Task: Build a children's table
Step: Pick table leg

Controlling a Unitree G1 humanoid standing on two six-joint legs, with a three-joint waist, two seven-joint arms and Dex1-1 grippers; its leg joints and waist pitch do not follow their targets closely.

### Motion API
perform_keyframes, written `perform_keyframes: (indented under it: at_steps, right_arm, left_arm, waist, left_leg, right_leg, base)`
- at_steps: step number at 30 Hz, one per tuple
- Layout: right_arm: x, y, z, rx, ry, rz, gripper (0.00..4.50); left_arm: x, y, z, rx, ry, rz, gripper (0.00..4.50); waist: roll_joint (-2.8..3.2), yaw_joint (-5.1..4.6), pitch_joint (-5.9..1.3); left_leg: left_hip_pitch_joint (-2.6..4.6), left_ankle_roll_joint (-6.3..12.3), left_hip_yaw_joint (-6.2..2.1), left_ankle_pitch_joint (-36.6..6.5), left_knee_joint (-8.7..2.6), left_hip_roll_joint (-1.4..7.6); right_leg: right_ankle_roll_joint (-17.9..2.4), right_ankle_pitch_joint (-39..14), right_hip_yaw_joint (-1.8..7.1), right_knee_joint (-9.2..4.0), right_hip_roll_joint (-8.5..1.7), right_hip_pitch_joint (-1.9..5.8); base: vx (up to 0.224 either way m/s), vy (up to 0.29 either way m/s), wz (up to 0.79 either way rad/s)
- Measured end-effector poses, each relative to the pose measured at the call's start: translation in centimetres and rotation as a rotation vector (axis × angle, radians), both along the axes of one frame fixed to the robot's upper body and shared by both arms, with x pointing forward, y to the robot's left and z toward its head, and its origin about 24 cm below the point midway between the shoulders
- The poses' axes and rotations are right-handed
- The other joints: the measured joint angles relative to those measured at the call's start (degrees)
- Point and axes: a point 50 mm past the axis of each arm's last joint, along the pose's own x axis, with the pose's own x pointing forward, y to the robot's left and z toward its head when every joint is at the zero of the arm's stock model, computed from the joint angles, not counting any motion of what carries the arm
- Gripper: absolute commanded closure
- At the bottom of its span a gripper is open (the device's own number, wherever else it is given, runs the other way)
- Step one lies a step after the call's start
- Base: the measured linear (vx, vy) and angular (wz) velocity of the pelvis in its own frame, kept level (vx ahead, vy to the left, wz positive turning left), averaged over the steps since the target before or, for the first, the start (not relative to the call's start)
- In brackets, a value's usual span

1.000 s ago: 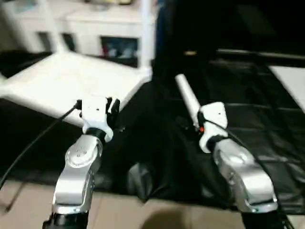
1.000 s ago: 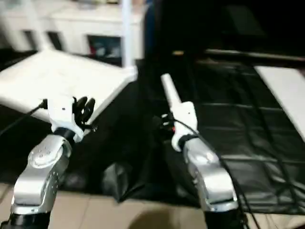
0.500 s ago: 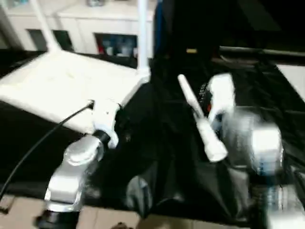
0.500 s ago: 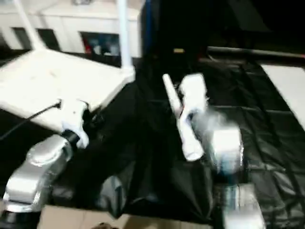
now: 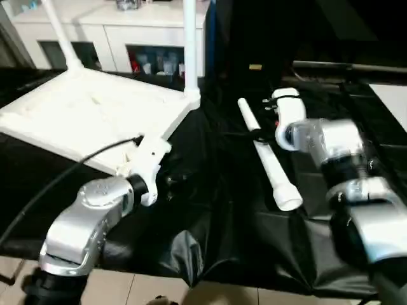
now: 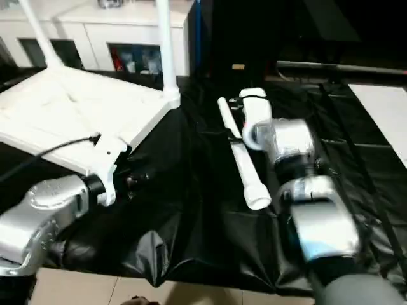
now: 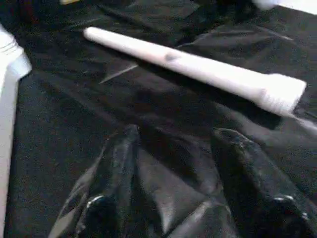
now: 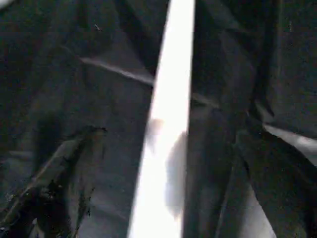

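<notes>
The loose leg [image 5: 269, 157] looks light, stiff and slick; I'd grip mid-shaft. My right claw [image 8: 166, 163] hangs spread above it; my left claw [image 5: 162, 171] I cannot tell.

Home room: white glass-door cabinet [image 5: 127, 38]
</notes>
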Motion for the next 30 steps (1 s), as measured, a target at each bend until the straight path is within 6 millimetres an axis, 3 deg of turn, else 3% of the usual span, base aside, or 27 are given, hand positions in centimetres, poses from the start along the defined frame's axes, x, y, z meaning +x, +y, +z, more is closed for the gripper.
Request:
perform_keyframes:
  at_steps: [2, 8, 9, 20, 30]
  right_arm:
    - [-0.1, -0.4, -0.5, -0.003, 0.041, 0.014, 0.00]
    - [-1.1, -0.8, -2.5, 0.018, 0.168, 0.096, 0.00]
    - [-1.2, -0.9, -2.6, 0.022, 0.181, 0.099, 0.28]
    - [-2.1, -2.9, -3.3, -0.043, 0.291, 0.181, 1.25]
    - [-2.9, -3.5, -4.1, -0.009, 0.356, 0.240, 1.90]
  left_arm:
    - [-0.3, -0.3, 0.2, 0.009, 0.004, -0.041, 1.49]
    - [-0.8, -0.8, 0.2, 0.021, 0.019, -0.078, 1.10]
    - [-0.8, -0.8, 0.3, 0.024, 0.016, -0.082, 1.04]
    - [-1.1, -1.0, 0.1, 0.036, 0.039, -0.114, 0.97]
    - [-1.2, -1.8, 0.4, 0.033, 0.033, -0.155, 0.97]
  waist:
    - [-0.02, 0.20, -0.01]
    - [-0.11, 0.45, 0.04]
    - [-0.13, 0.45, 0.05]
    - [-0.13, 0.44, 0.06]
    - [-0.13, 0.50, 0.05]
  left_leg:
    - [-0.42, 0.15, 0.19, 0.1, 0.02, 0.11]
    - [-0.49, 0.30, 0.64, 0.1, 0.05, 0.32]
    - [-0.48, 0.30, 0.68, 0.1, 0.05, 0.34]
    - [-0.47, 0.31, 0.81, 0.2, 0.08, 0.38]
    - [-0.45, 0.32, 0.81, 0.2, 0.13, 0.40]
  right_leg:
    - [0.0, 0.0, -0.04, 0.00, -0.01, -0.35]
    - [0.0, 0.0, -0.02, 0.02, -0.05, -0.46]
    - [0.0, 0.0, -0.02, 0.03, -0.05, -0.46]
    - [0.0, 0.0, -0.03, 0.07, -0.10, -0.44]
    - [0.0, 0.0, -0.04, 0.09, -0.09, -0.41]
  base:
    - [0.000, 0.000, 0.00]
    - [0.000, 0.000, 0.00]
    - [0.000, 0.000, 0.00]
    - [0.000, 0.000, 0.00]
    - [0.000, 0.000, 0.00]
